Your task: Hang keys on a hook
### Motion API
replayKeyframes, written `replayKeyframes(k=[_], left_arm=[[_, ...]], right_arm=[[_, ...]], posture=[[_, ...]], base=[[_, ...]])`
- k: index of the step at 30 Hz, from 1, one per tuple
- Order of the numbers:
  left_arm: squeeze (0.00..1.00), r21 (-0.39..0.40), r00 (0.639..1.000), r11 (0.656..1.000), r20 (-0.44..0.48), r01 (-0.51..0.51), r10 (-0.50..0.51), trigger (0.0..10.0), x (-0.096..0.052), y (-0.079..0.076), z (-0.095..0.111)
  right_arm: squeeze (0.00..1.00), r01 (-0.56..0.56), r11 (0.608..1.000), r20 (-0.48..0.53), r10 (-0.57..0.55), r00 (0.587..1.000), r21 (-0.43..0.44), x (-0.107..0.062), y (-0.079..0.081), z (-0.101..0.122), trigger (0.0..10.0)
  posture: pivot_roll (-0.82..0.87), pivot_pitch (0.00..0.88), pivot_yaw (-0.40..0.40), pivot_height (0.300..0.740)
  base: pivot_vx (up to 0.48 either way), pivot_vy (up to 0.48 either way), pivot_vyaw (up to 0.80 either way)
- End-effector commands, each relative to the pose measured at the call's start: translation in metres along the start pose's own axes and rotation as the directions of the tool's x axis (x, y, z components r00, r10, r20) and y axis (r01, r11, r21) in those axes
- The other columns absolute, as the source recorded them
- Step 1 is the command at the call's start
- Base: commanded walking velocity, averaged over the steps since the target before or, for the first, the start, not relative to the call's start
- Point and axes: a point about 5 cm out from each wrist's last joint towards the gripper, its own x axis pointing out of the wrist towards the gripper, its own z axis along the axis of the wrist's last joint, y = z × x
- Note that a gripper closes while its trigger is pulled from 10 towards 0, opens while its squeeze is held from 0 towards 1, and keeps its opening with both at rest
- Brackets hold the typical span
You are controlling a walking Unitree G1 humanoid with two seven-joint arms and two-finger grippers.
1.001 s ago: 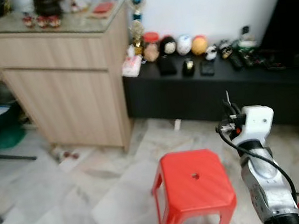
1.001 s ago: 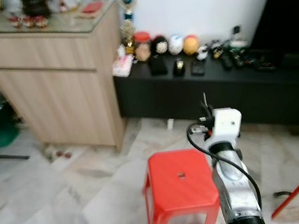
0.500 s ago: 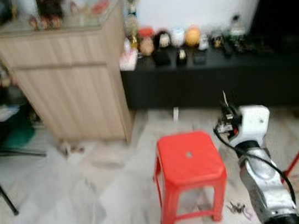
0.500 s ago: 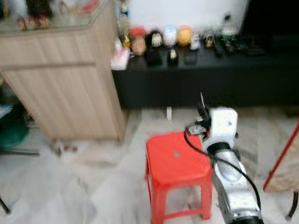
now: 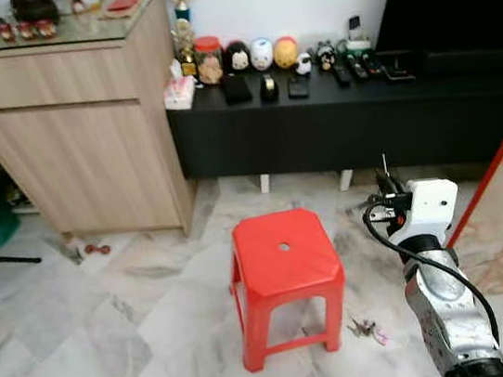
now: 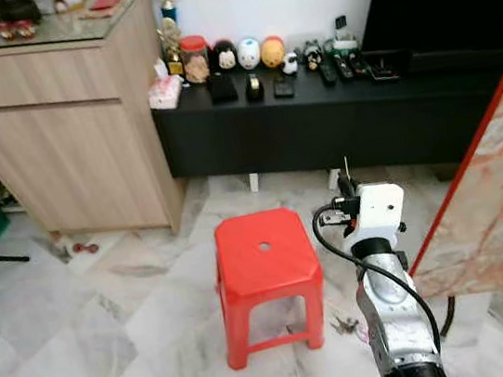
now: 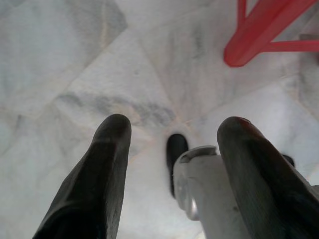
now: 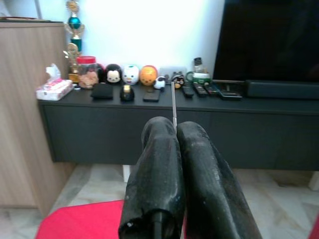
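**Keys on the floor, right gripper pinched on a thin rod**

The right gripper (image 8: 174,130) is raised in front of the robot, its two black fingers (image 8: 154,164) pressed together with a thin metal rod (image 8: 173,107) standing up from between their tips. It points toward a low black TV bench (image 5: 337,129) lined with small figurines, a jar and remote controls. The left gripper (image 7: 172,134) hangs low over the marble floor (image 7: 60,59), its fingers spread wide apart and holding nothing.

Below and left of the right arm stands a red plastic stool (image 5: 283,261). The keys (image 5: 365,328) lie on the floor just beside the stool's right front leg, between the stool and the right arm. Farther left, a wooden cabinet (image 5: 74,129) stands against the wall, touching the end of the bench.
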Motion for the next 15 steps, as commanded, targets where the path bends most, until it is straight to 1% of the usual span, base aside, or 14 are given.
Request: replayKeyframes(k=[1,10,15], left_arm=[[0.0,0.002,1.0,1.0,-0.015,-0.005,0.005,10.0,-0.0012,-0.0008,-0.0039],[0.0,0.014,1.0,1.0,-0.019,-0.001,0.001,10.0,-0.0011,0.0,-0.0043],[0.0,0.018,0.999,1.0,-0.032,-0.003,0.003,10.0,-0.0015,0.0028,-0.0063]], right_arm=[[0.0,0.022,1.0,0.013,-0.022,1.0,0.006,0.0024,-0.0041,0.0039,10.0],[0.0,0.015,1.0,0.026,-0.015,1.0,0.011,0.0061,-0.0019,0.0085,10.0],[0.0,0.016,1.0,0.03,-0.016,0.999,0.011,0.0063,-0.0009,0.009,10.0]], posture=[[-0.02,0.0,-0.074,0.74],[-0.03,0.0,-0.064,0.74],[-0.03,0.0,-0.06,0.74]], base=[[0.0,-0.311,0.0],[0.0,-0.313,0.0],[0.0,-0.313,0.0]])
